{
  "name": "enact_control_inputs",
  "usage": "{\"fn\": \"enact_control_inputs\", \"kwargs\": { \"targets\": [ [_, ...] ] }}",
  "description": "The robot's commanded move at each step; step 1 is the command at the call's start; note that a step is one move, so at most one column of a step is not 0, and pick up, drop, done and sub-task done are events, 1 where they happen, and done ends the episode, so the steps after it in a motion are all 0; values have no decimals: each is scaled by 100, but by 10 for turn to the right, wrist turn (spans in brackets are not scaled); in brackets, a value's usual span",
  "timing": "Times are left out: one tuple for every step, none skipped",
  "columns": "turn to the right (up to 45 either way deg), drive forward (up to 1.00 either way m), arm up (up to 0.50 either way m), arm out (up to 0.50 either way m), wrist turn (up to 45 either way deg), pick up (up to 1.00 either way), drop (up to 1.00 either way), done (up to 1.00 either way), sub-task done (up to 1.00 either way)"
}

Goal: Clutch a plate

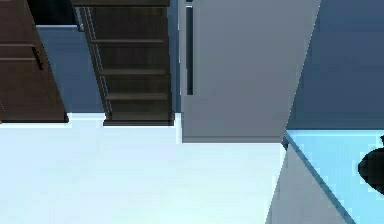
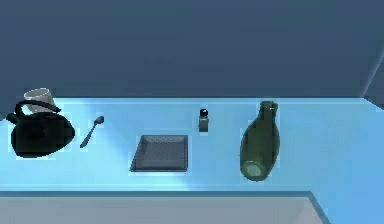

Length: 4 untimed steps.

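Observation:
A square grey plate with a raised rim lies flat on the light blue countertop in the arm side view, a little left of the middle and near the front edge. The plate has nothing on it, and bare counter surrounds it on all sides.
On the same counter stand a black kettle with a white cup behind it, a spoon, a small shaker and a green bottle. In the forward view are a grey fridge, dark shelves, open floor and the counter's corner.

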Motion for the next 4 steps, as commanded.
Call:
{"fn": "enact_control_inputs", "kwargs": {
  "targets": [
    [0,0,50,0,0,0,0,0,0],
    [0,0,38,0,0,0,0,0,0],
    [0,0,0,16,0,0,0,0,0],
    [0,0,0,0,450,0,0,0,0]
  ]
}}
